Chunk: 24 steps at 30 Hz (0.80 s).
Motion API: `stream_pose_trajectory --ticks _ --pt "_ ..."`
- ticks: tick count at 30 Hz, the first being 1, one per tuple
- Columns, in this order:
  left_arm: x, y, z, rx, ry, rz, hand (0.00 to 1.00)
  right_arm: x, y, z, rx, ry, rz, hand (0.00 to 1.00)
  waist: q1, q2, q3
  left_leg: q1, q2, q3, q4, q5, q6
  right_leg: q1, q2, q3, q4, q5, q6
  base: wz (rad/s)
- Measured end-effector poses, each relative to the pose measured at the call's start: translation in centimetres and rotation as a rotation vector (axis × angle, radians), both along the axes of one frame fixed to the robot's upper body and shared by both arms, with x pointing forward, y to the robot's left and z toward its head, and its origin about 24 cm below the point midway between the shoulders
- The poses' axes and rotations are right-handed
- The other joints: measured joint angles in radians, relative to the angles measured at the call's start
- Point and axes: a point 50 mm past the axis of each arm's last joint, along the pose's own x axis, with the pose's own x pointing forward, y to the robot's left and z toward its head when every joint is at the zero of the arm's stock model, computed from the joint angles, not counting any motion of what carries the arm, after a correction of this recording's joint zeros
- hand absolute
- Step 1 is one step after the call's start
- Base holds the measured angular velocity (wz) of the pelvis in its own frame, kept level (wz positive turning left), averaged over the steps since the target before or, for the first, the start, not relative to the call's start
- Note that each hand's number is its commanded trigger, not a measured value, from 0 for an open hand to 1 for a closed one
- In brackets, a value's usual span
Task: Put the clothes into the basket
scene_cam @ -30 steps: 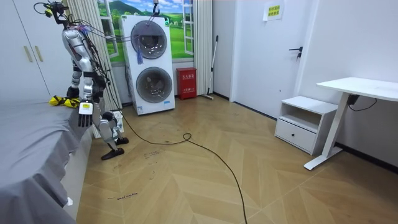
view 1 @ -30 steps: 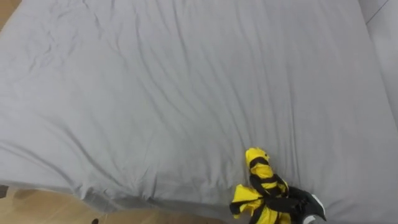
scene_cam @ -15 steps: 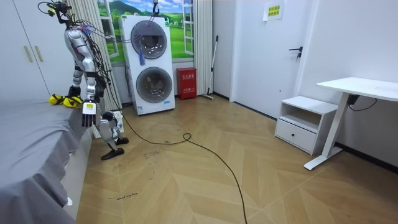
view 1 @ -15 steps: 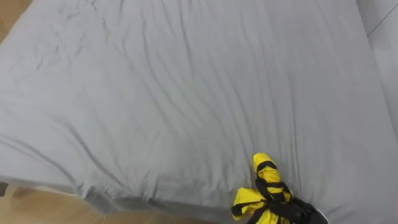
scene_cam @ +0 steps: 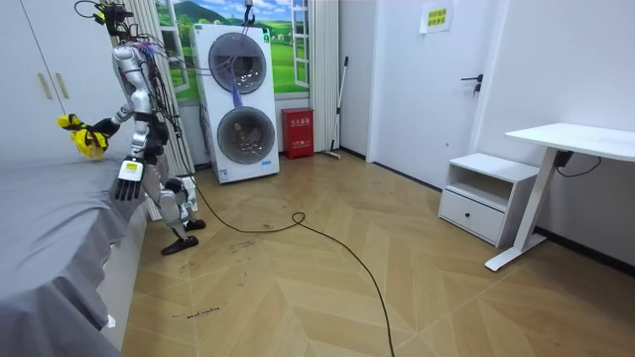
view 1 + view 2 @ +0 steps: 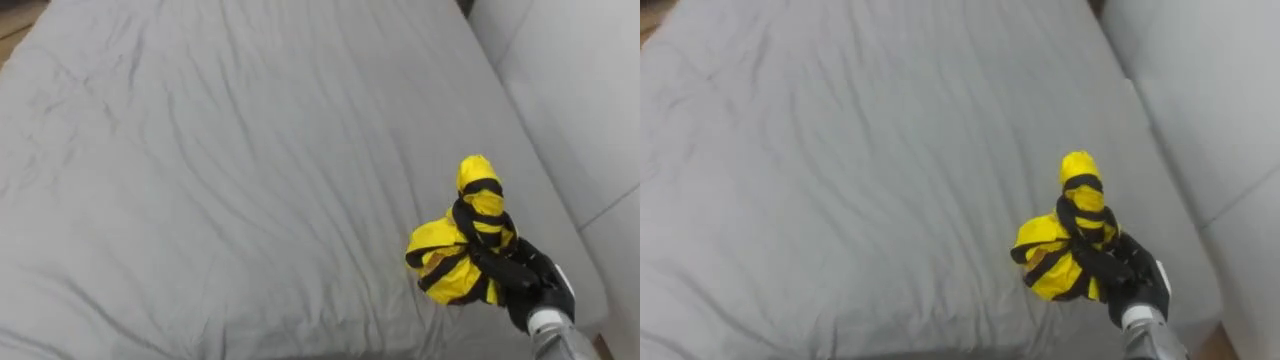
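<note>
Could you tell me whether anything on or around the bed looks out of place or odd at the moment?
Nothing looks damaged or spilled. The yellow-and-black garment is bunched into a tight wad in the right hand, held clear above the bed, whose grey sheet is merely wrinkled. The left hand hangs open beside the bed's edge.

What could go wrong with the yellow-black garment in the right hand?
1. The right hand grips the bunched garment from one side; loose folds might slip free in carrying.
2. It hangs over the bed; a trailing fold could drag on it as the robot turns.
The left hand hangs idle.
</note>
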Motion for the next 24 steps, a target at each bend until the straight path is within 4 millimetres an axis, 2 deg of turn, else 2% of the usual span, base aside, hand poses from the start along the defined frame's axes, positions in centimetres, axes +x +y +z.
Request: stream_pose_trajectory --ticks 3,6,10,12,17,19,22,24 --pt "-0.5 -0.2 -0.3 -0.005 0.058 0.003 0.00 -0.1 -0.1 0.2 -0.014 -0.005 -0.001 1.00 -0.027 0.003 -0.0004 0.029 0.016 0.062 -0.001 -0.016 -0.003 0.002 0.009 0.056 0.004 0.006 0.000 -0.56" --pt "-1.1 -0.1 -0.4 0.003 0.099 0.016 0.00 -0.4 -0.6 0.2 -0.015 0.005 -0.032 1.00 -0.056 0.013 0.0049 0.034 0.029 0.100 -0.004 -0.018 -0.003 -0.016 0.015 0.085 0.022 0.012 0.000 -0.37" --pt "-1.7 0.1 -0.5 0.012 0.140 0.032 0.00 -1.0 -0.8 0.3 -0.022 0.011 -0.050 1.00 -0.078 0.016 0.0046 0.038 0.040 0.141 -0.007 -0.021 -0.007 -0.039 0.028 0.134 0.037 0.013 -0.002 -0.34" --pt "-2.5 0.4 -0.5 0.023 0.164 0.050 0.00 -2.3 -1.0 -0.1 -0.015 0.029 -0.074 1.00 -0.105 0.016 0.0046 0.045 0.047 0.156 -0.008 -0.024 -0.012 -0.038 0.034 0.150 0.035 0.017 -0.006 -0.20" --pt "-3.4 0.6 -0.6 0.037 0.204 0.113 0.00 -4.8 -1.0 -1.4 0.008 0.108 -0.115 1.00 -0.137 0.020 0.0075 0.060 0.053 0.206 -0.016 -0.028 -0.019 -0.055 0.053 0.207 0.035 0.022 -0.011 -0.32" --pt "-3.9 0.5 -0.6 0.035 0.225 0.131 0.00 -5.4 -1.0 -1.7 0.014 0.132 -0.123 1.00 -0.149 0.028 0.0123 0.056 0.066 0.245 -0.017 -0.029 -0.020 -0.077 0.062 0.244 0.037 0.032 -0.009 -0.49" --pt "-4.5 0.5 -0.6 0.035 0.244 0.145 0.00 -6.1 -1.1 -2.0 0.018 0.152 -0.139 1.00 -0.166 0.042 0.0117 0.047 0.071 0.269 -0.014 -0.031 -0.023 -0.096 0.067 0.257 0.037 0.044 -0.011 -0.41" --pt "-4.8 0.4 -0.7 0.038 0.265 0.126 0.00 -6.6 -1.2 -2.3 0.016 0.176 -0.155 1.00 -0.175 0.046 0.0124 0.030 0.079 0.306 -0.004 -0.035 -0.023 -0.134 0.079 0.299 0.060 0.049 -0.009 -0.45"
